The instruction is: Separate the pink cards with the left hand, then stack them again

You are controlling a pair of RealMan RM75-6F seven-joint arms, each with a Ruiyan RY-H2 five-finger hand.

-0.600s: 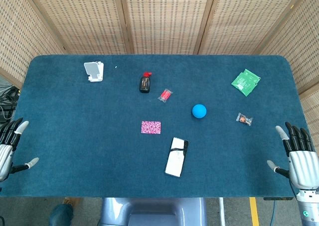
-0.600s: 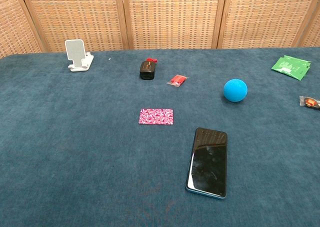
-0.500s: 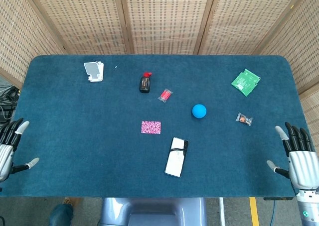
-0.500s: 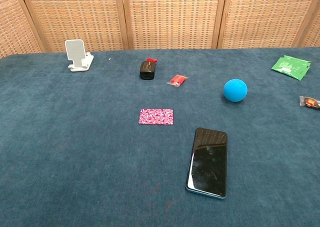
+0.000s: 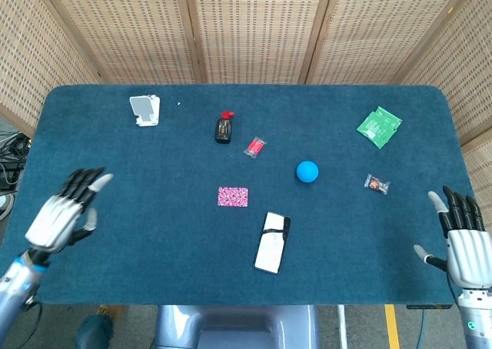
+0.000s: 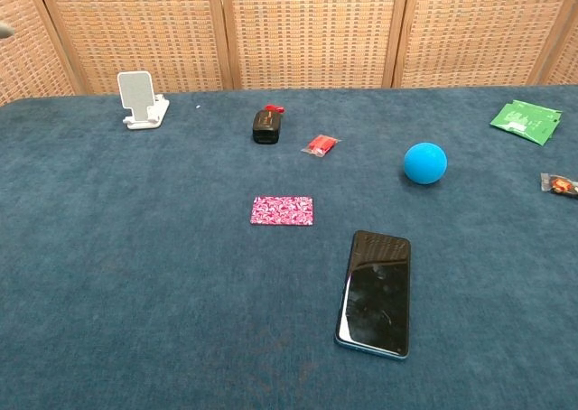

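Your left hand (image 5: 61, 214) has swung in from the bench's left edge, where it sat half a second ago, and now hangs over the blue surface well to the left of the pink cards (image 5: 233, 197); its fingers are spread and hold nothing. Your right hand (image 5: 463, 245) remains at the bench's (image 5: 154, 241) right front corner, fingers likewise apart and empty, little changed from the earlier frames. The cards lie flat as a single aligned pile near the bench's centre, just up and left of the phone (image 5: 273, 242), untouched; how many cards the pile contains cannot be told from either view. The move reads as the opening of the reach, so separation has not yet begun and the whole task lies ahead. The chest view shows only a fingertip of your left hand, at its upper left edge. Counted, the bench carries: one pile of pink cards, one phone lying face up, one blue ball (image 5: 307, 171), one white phone stand (image 5: 145, 109) at the far left, one small black object with a red top (image 5: 224, 127), one small red packet (image 5: 254, 147) beside it, one green packet (image 5: 379, 126) at the far right, and one small wrapped sweet (image 5: 377, 184) below that packet. Nothing on the bench has shifted.
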